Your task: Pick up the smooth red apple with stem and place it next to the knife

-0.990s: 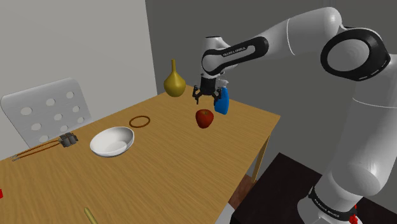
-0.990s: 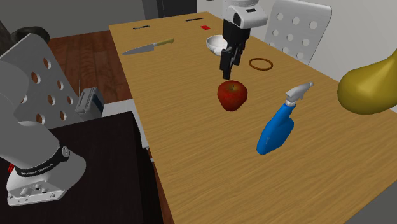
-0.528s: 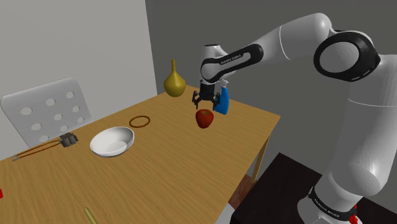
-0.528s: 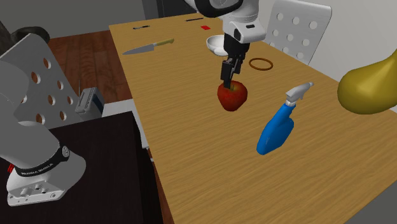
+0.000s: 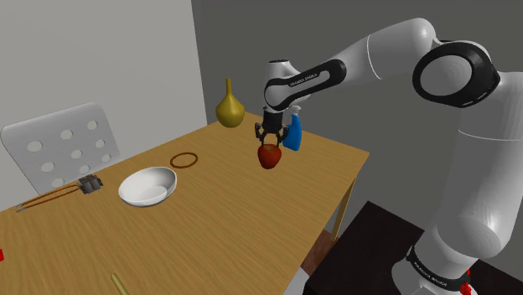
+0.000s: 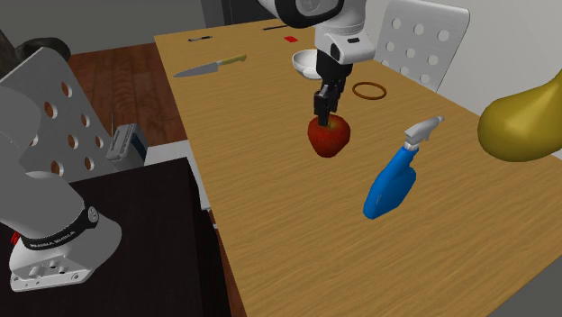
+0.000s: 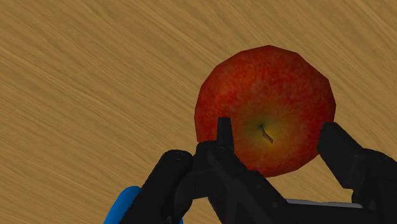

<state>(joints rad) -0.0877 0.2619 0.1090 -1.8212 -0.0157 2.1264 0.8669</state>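
You have the gripper [image 5: 268, 141] [image 6: 322, 113] [image 7: 277, 128] straight above the red apple [image 5: 269, 158] [image 6: 330, 138] [image 7: 264, 105], which sits upright on the wooden table [image 5: 209, 222] [image 6: 270, 225]. In the wrist view the black fingers [image 7: 224, 137] stand apart, one on each side of the short brown stem [image 7: 266, 134], and they reach down over the apple's top. You cannot tell from these views whether they touch its skin. The blue spray bottle [image 5: 292, 132] [image 6: 392, 187] lies near the apple, toward the second exterior view's right. The white bowl [image 5: 148, 185] [image 6: 304, 61] and brown ring [image 5: 184, 159] [image 6: 368, 90] lie farther along the table. The knife [image 6: 209, 66] lies well apart from the apple, near the table's far end at the second exterior view's upper left.
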